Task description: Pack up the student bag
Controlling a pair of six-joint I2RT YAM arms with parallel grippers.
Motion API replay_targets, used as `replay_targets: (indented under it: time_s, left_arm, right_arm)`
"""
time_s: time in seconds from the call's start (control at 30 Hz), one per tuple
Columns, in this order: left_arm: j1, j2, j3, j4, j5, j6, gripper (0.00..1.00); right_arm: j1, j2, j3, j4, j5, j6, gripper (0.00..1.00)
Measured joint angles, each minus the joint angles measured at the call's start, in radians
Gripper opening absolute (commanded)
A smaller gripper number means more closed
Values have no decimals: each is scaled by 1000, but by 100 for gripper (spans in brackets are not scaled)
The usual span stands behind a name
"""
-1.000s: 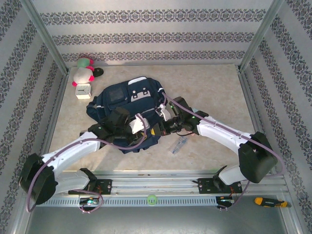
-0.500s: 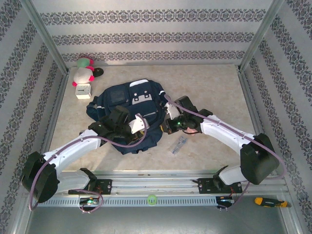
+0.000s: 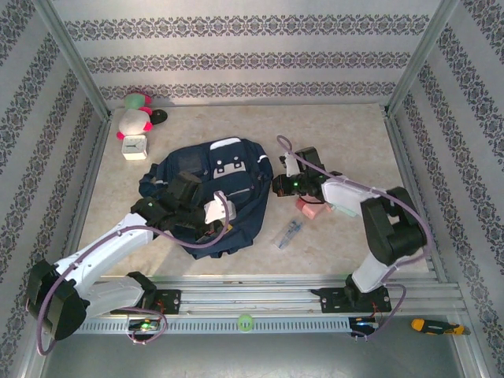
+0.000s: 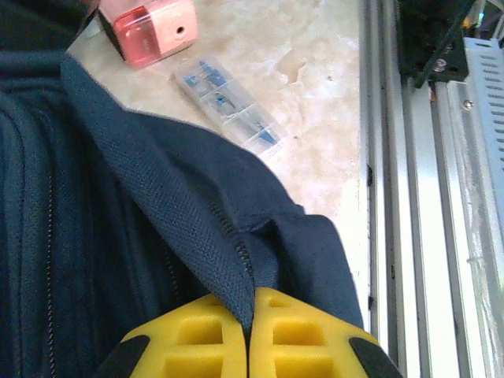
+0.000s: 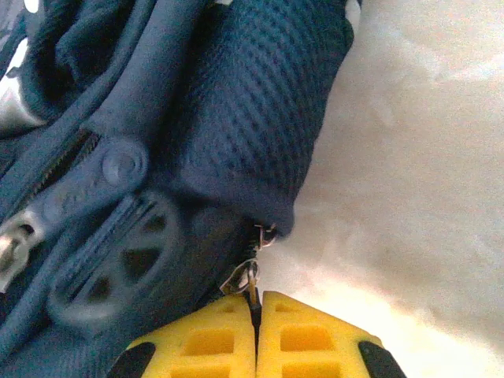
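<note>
The student bag (image 3: 216, 185) isn't packed yet — my left gripper (image 4: 250, 319) pinches its fabric edge, my right gripper (image 5: 258, 311) its zipper pull (image 5: 250, 277) — pink box (image 3: 309, 208) and clear case (image 3: 290, 234) lie outside.

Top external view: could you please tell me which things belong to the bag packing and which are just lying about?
Job: student bag; left fingers, shut on its fabric; right fingers, shut on its zip pull; probably pink box, clear case.
Lying about, likely: plush toys, white cube, screwdriver.
</note>
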Motion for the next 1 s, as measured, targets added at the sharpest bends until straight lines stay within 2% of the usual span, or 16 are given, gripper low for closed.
replay_targets:
  time_s: [0.1,0.13,0.17,0.2,0.23,0.27,0.3,0.4,0.53,0.73,0.9,1.0]
  left_arm:
    - [8,0,5,-30,-3,45,0]
    - [10,0,5,-37,-4,56,4]
    - [11,0,5,-40,-6,61,14]
    - [11,-3,5,-40,-10,62,31]
    - [11,-8,5,-43,-10,59,49]
    - [10,-21,5,-47,-10,51,60]
    - [9,-37,5,-47,-14,39,65]
    - [9,-90,-3,-8,-70,-29,68]
    - [6,-96,-27,79,-184,-86,68]
    - [-24,61,-30,187,-342,-93,76]
    - [-50,195,-29,276,-403,-92,80]
    - [-55,249,-27,323,-426,-92,79]
  right_arm:
    - [0,41,10,53,-39,24,0]
    - [0,46,16,67,-50,31,0]
    - [0,47,18,80,-60,34,0]
    - [0,47,19,95,-66,37,6]
    - [-2,47,19,109,-69,40,22]
    - [-6,47,19,119,-64,45,36]
    - [-14,43,15,128,-57,45,42]
    - [-29,-32,-37,136,-32,39,46]
    - [-5,-228,-142,125,-18,29,48]
    - [32,-417,-212,111,-8,-3,50]
    - [36,-453,-237,95,3,-21,51]
    - [36,-454,-241,87,6,-24,52]
